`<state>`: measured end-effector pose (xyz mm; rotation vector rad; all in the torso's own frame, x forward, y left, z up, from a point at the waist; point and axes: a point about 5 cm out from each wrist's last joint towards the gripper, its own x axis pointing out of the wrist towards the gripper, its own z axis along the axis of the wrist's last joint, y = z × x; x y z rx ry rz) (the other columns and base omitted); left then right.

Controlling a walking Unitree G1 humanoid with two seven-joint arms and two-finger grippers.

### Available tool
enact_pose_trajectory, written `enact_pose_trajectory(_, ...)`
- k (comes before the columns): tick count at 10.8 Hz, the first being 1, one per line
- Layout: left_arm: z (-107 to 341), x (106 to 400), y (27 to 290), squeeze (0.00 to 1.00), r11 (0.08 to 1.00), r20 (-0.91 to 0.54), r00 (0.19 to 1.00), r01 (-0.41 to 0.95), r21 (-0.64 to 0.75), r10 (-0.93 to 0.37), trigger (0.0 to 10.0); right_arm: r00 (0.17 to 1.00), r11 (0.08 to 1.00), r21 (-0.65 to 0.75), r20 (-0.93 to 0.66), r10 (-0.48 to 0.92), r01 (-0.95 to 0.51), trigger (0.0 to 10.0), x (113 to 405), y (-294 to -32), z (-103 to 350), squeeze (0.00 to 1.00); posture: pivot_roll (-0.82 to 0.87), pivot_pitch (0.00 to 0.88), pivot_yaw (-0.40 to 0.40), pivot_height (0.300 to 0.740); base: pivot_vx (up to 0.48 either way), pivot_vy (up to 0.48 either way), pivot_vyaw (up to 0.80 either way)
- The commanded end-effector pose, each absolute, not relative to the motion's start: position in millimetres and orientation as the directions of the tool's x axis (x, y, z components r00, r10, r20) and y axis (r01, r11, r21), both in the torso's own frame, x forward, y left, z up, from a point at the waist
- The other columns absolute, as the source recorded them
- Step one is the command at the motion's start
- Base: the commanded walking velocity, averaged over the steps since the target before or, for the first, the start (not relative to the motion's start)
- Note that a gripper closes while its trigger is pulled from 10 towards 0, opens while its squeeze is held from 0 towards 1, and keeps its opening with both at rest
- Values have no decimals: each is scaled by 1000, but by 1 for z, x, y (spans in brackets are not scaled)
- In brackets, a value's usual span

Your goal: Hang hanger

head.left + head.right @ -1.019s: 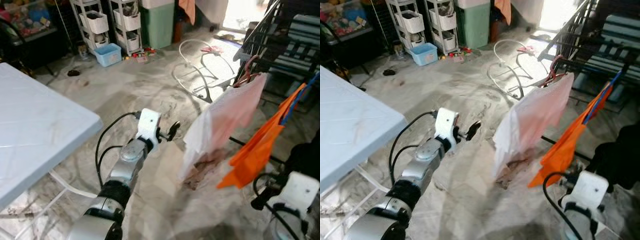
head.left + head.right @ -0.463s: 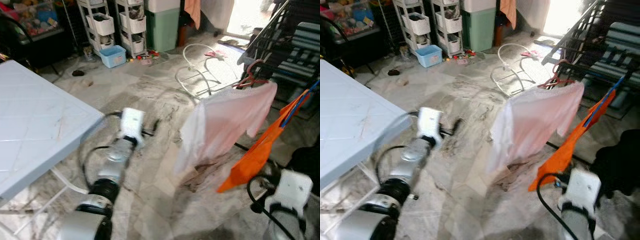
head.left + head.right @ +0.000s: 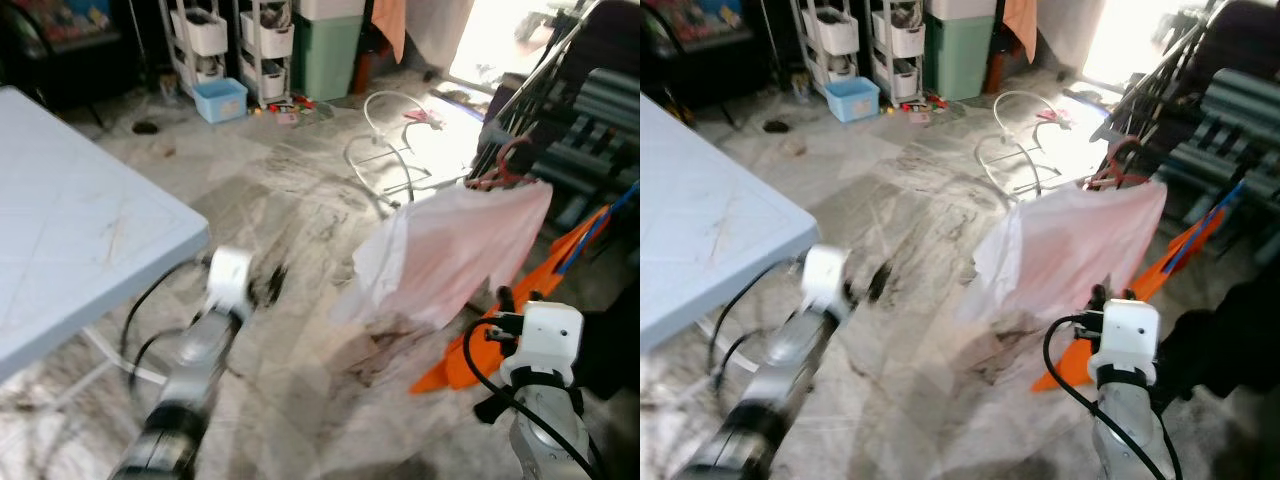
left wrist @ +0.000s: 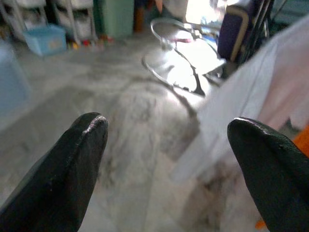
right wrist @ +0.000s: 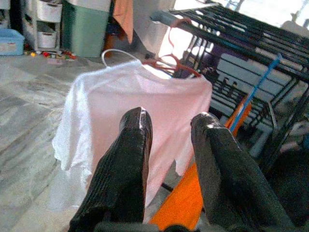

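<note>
Your left end effector [image 4: 166, 145] hangs over the floor [image 3: 300, 200], fingers spread wide, holding nothing | your right end effector [image 5: 169, 125] is narrowly parted, empty, near the pink shirt [image 3: 460, 250] | red hanger [image 5: 169, 62] carries that shirt on the dark drying rack [image 5: 231, 34] | no legible writing.

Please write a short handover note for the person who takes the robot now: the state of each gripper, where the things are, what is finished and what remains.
Left gripper: open, empty, low above the floor beside the white table.
Right gripper: fingers slightly apart, empty, pointing at the pink shirt.
The shirt is on a red hanger, whose hook seems to be on the black rack; an orange garment on a blue hanger hangs next to it.
Done: hanging appears complete.
Left: confirm the hook sits securely.
</note>
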<state>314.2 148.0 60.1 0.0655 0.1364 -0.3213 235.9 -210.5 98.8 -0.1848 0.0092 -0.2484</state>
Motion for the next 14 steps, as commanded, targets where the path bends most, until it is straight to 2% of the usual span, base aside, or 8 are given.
enact_pose_trajectory(1, 70, 305, 139, 0, 885, -113, 886, 458, 78, -449, 10000, 970, 955, -184, -13, -241, 234, 10000, 237, -214, 95, 0, 191, 0, -154, 740, 0, 0, 0)
enact_pose_trajectory(4, 75, 293, 141, 0, 868, -106, 868, 494, 61, -486, 10000, 971, 962, -148, -31, -237, 230, 10000, 231, -212, 90, 0, 208, 0, -130, 740, 0, 0, 0)
enact_pose_trajectory(5, 78, 283, 141, 0, 860, -98, 860, 507, 49, -501, 10000, 967, 957, -152, -31, -255, 247, 10000, 220, -213, 89, 0, 205, 0, -105, 740, 0, 0, 0)
enact_pose_trajectory(6, 79, 278, 145, 0, 850, -89, 855, 519, 96, -512, 10000, 964, 954, -158, -34, -264, 255, 10000, 210, -214, 88, 0, 198, 0, -100, 740, 0, 0, 0)
enact_pose_trajectory(8, 79, 276, 164, 0, 890, -115, 893, 447, 87, -436, 10000, 956, 954, -71, 6, -293, 293, 10000, 200, -212, 94, 0, 190, 0, -108, 740, 0, 0, 0)
enact_pose_trajectory(10, 77, 274, 169, 0, 846, -136, 854, 517, 128, -501, 10000, 963, 956, -126, -13, -269, 265, 10000, 200, -200, 91, 0, 205, 0, -101, 740, 0, 0, 0)
enact_pose_trajectory(13, 96, 271, 153, 0, 834, -89, 844, 537, 130, -529, 10000, 969, 967, -64, 24, -247, 248, 10000, 206, -194, 99, 0, 255, 0, -114, 740, 0, 0, 0)
enact_pose_trajectory(14, 96, 272, 154, 0, 866, -83, 874, 485, 120, -478, 10000, 976, 974, -55, 32, -217, 219, 10000, 204, -190, 102, 0, 265, 0, -127, 740, 0, 0, 0)
